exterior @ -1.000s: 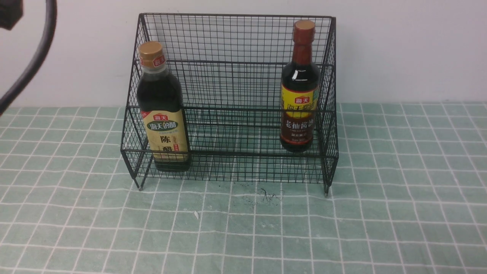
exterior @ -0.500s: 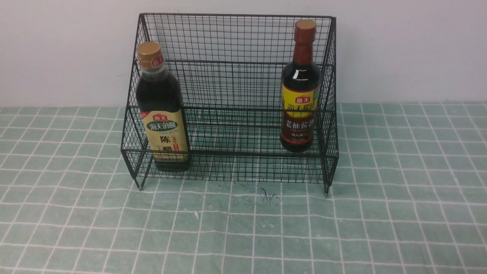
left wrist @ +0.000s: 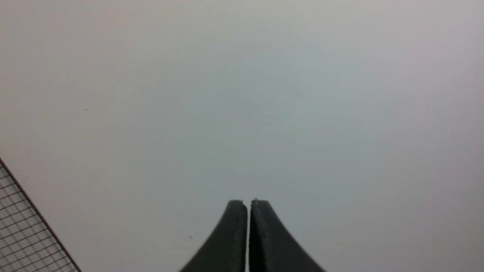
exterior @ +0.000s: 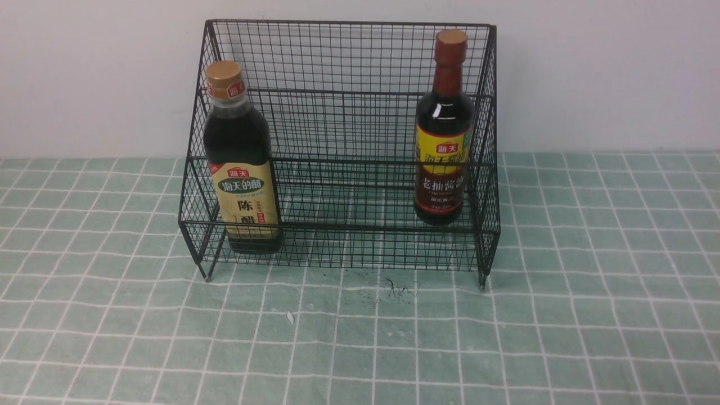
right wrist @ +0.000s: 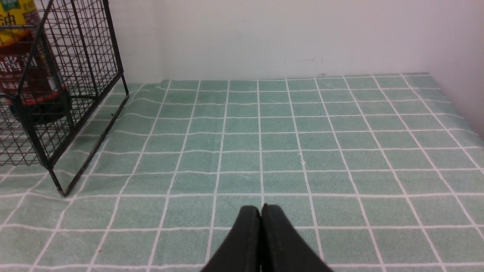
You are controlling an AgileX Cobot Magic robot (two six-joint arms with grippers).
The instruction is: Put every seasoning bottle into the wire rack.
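Observation:
The black wire rack [exterior: 343, 101] stands at the back of the table against the wall. Inside it at the left, a broad dark bottle with gold cap and tan label [exterior: 241, 163] stands upright on the lower tier. At the rack's right end stands a slimmer long-necked bottle with reddish-brown cap and yellow-and-maroon label [exterior: 443, 129], also upright; the right wrist view shows its lower part [right wrist: 26, 75] behind the rack's side mesh [right wrist: 90, 56]. My left gripper [left wrist: 248, 202] is shut, empty, facing the bare wall, with a rack corner [left wrist: 22, 234] at the frame edge. My right gripper [right wrist: 261, 207] is shut, empty, low over the cloth. Neither arm shows in the front view.
A green checked cloth [exterior: 360, 337] covers the table, with a small dark scuff [exterior: 396, 289] in front of the rack. A pale wall [exterior: 607, 73] runs behind, and a side wall [right wrist: 465, 56] closes the table's right end.
The left arm's dark cable and body, seen at the front view's upper left a second ago, has gone out of view. Bottles and rack stay put.

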